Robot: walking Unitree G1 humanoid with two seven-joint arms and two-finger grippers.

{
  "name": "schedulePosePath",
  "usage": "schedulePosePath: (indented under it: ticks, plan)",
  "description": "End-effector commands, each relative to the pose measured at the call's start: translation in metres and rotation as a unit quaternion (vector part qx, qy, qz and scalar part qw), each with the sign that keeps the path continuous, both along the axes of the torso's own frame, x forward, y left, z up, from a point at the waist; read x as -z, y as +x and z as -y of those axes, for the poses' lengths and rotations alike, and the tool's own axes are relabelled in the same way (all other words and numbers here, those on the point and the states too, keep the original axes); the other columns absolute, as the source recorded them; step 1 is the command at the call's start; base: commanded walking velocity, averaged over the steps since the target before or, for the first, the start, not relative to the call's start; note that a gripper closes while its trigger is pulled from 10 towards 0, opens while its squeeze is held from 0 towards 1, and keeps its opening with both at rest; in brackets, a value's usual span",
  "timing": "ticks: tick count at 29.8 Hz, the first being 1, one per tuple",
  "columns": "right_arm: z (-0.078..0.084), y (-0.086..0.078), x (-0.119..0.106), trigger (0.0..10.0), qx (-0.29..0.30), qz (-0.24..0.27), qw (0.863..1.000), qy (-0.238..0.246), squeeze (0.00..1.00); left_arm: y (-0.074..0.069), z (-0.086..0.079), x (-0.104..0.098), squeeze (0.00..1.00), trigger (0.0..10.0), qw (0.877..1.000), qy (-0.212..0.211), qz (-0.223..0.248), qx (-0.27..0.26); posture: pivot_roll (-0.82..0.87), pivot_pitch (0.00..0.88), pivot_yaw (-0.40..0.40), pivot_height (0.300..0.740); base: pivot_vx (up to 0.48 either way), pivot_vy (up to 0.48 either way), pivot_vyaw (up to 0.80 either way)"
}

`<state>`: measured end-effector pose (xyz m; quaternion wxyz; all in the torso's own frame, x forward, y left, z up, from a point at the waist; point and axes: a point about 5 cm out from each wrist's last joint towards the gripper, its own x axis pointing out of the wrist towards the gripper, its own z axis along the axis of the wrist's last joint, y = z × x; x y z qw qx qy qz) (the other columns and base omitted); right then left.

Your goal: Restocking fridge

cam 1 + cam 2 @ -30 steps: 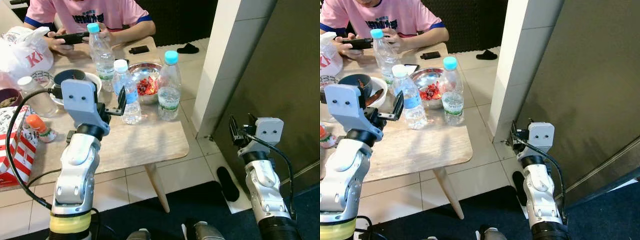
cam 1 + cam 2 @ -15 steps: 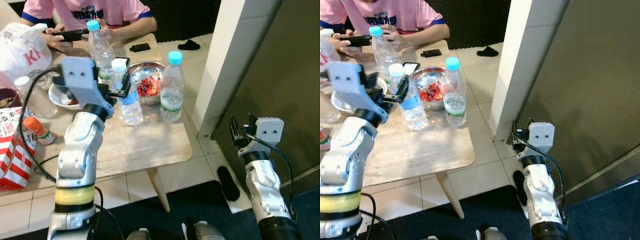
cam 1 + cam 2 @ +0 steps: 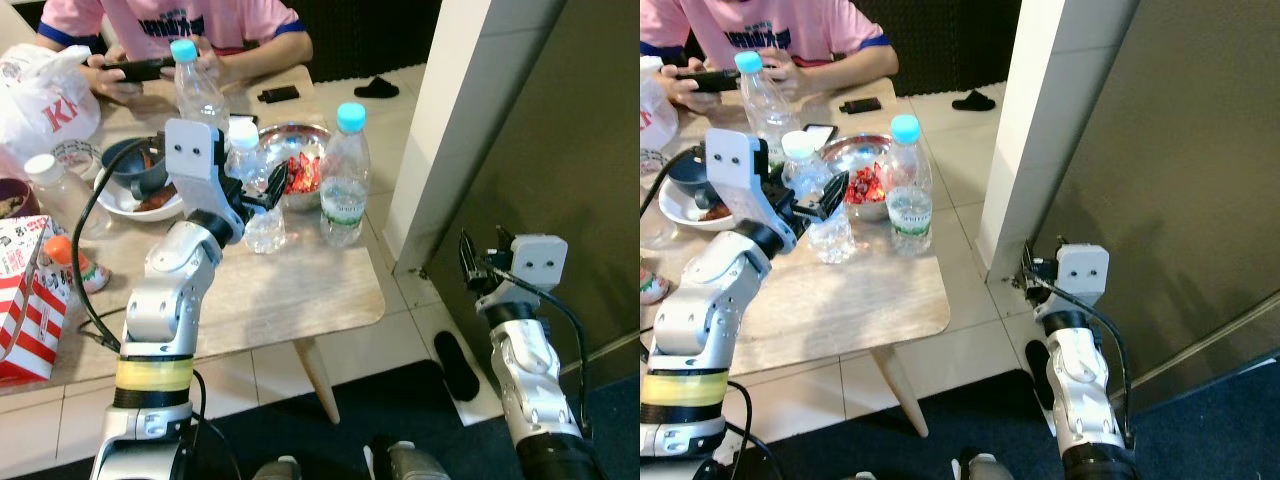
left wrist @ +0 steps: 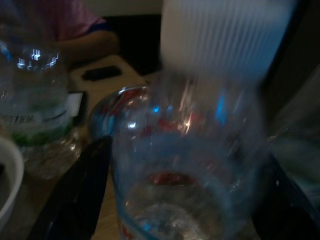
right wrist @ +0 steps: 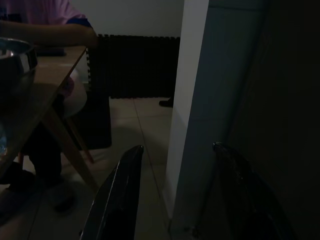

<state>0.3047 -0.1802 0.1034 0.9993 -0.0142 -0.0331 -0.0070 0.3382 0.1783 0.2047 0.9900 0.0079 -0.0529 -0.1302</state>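
Left gripper [image 3: 262,190] spread around white-capped water bottle [image 3: 247,186], bottle between fingers, contact unclear (wrist view blurred, bottle base cut off). Steel bowl [image 3: 297,172] just beyond jaws. Right gripper [image 3: 466,256] spread, nothing between, near white pillar [image 3: 440,120]. Wooden table [image 3: 290,280], tiled floor, person seated across.

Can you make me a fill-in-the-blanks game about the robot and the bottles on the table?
1. The left gripper has its fingers on either side of the bottle with the ____ cap.
2. The metal bowl holds sweets in ____ wrappers.
3. The person at the wooden table wears a ____ shirt.
4. The bottle nearest the wall has a ____ cap.

Missing words: white; red; pink; blue
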Motion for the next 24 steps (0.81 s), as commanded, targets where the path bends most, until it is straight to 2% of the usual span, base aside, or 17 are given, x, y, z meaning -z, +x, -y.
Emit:
schedulePosePath:
  ticks: [1, 4, 13, 15, 16, 17, 18, 19, 20, 21, 22, 24]
  plan:
    - [0.0, -0.001, 0.004, 10.0, -0.001, -0.006, 1.0, 0.001, 0.0, 0.003, -0.004, 0.013, 0.0, 10.0, 0.999, 0.031, -0.013, -0.006, -0.01, 0.134, -0.024, 0.74, 0.0, 0.0, 0.0]
    - [0.0, 0.0, 0.004, 10.0, -0.001, -0.006, 1.0, 0.001, 0.0, 0.009, -0.006, 0.026, 0.0, 10.0, 0.999, 0.024, -0.026, -0.006, -0.01, 0.132, -0.027, 0.74, 0.0, 0.0, 0.0]
    - [0.001, 0.001, 0.002, 10.0, -0.002, -0.005, 1.0, -0.001, 0.0, 0.02, -0.007, 0.036, 0.0, 10.0, 1.0, 0.009, -0.017, -0.009, -0.03, 0.128, -0.032, 0.74, 0.0, 0.0, 0.0]
    - [0.001, 0.001, 0.002, 10.0, -0.002, -0.004, 1.0, -0.002, 0.0, 0.023, -0.008, 0.037, 0.0, 9.7, 1.0, 0.011, -0.015, -0.013, -0.03, 0.127, -0.032, 0.74, 0.0, 0.0, 0.0]
    - [0.002, 0.0, 0.002, 10.0, -0.001, -0.004, 1.0, -0.003, 0.0, 0.025, -0.008, 0.037, 0.0, 5.1, 1.0, 0.009, -0.013, -0.015, -0.04, 0.129, -0.031, 0.74, 0.0, 0.0, 0.0]
    - [0.002, 0.0, 0.002, 10.0, -0.001, -0.004, 1.0, -0.003, 0.0, 0.025, -0.008, 0.037, 0.0, 5.1, 1.0, 0.009, -0.013, -0.015, -0.04, 0.129, -0.031, 0.74, 0.0, 0.0, 0.0]
    - [0.002, 0.0, 0.002, 10.0, -0.001, -0.004, 1.0, -0.003, 0.0, 0.027, -0.009, 0.038, 0.0, 3.2, 1.0, 0.009, -0.012, -0.017, -0.04, 0.13, -0.03, 0.74, 0.0, 0.0, 0.0]
    - [0.002, 0.0, 0.002, 10.0, -0.001, -0.004, 1.0, -0.003, 0.0, 0.027, -0.009, 0.038, 0.0, 3.2, 1.0, 0.009, -0.012, -0.017, -0.04, 0.13, -0.03, 0.74, 0.0, 0.0, 0.0]
    - [0.003, -0.001, 0.002, 10.0, 0.0, -0.004, 1.0, -0.004, 0.0, 0.027, -0.01, 0.038, 0.0, 1.0, 1.0, 0.008, -0.011, -0.016, -0.04, 0.132, -0.029, 0.74, 0.0, 0.0, 0.0]
    - [0.003, -0.001, 0.002, 10.0, 0.0, -0.004, 1.0, -0.004, 0.0, 0.027, -0.01, 0.038, 0.0, 1.0, 1.0, 0.008, -0.011, -0.016, -0.04, 0.132, -0.029, 0.74, 0.0, 0.0, 0.0]
    - [0.003, -0.001, 0.003, 10.0, 0.0, -0.005, 1.0, -0.004, 0.0, 0.027, -0.01, 0.04, 0.0, 0.0, 1.0, 0.007, -0.009, -0.015, -0.03, 0.133, -0.029, 0.74, 0.0, 0.0, 0.0]
    - [0.003, -0.002, 0.003, 10.0, 0.001, -0.006, 1.0, -0.003, 0.0, 0.025, -0.01, 0.042, 0.0, 0.0, 1.0, 0.007, -0.007, -0.014, -0.03, 0.136, -0.029, 0.74, 0.0, 0.0, 0.0]
